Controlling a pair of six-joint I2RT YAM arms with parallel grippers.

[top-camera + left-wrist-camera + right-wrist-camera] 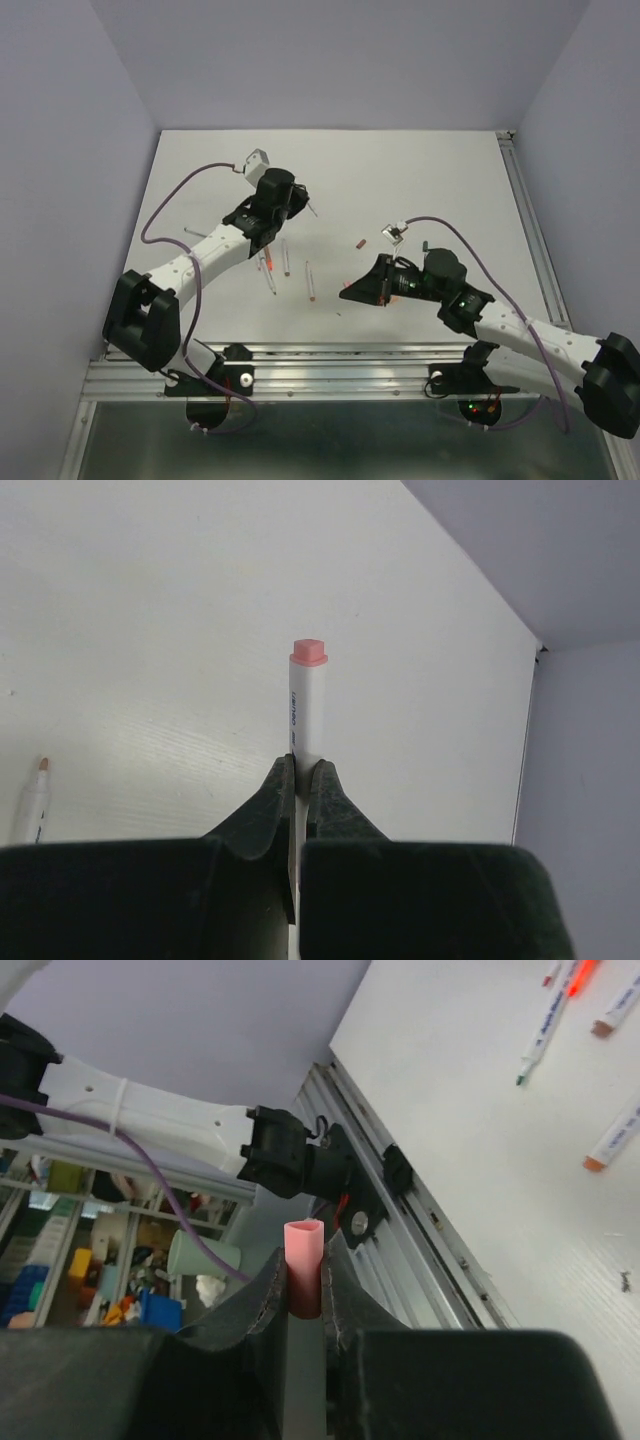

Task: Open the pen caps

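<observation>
The pink cap [303, 1270] sits pinched between the right gripper's [305, 1260] closed jaws near the table's [450, 180] 6 o'clock edge, its long axis running 3-to-9 and its open mouth toward 9. That arm reaches about 9 o'clock. The left gripper [303, 770], reaching toward 2 o'clock, is clamped on a pen [305, 710].

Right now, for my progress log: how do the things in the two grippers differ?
The left gripper holds a long white pen; the right gripper holds a short pink cap. The pen ends in a closed pink tip; the cap's end is hollow. Both are pinched between shut jaws.
</observation>
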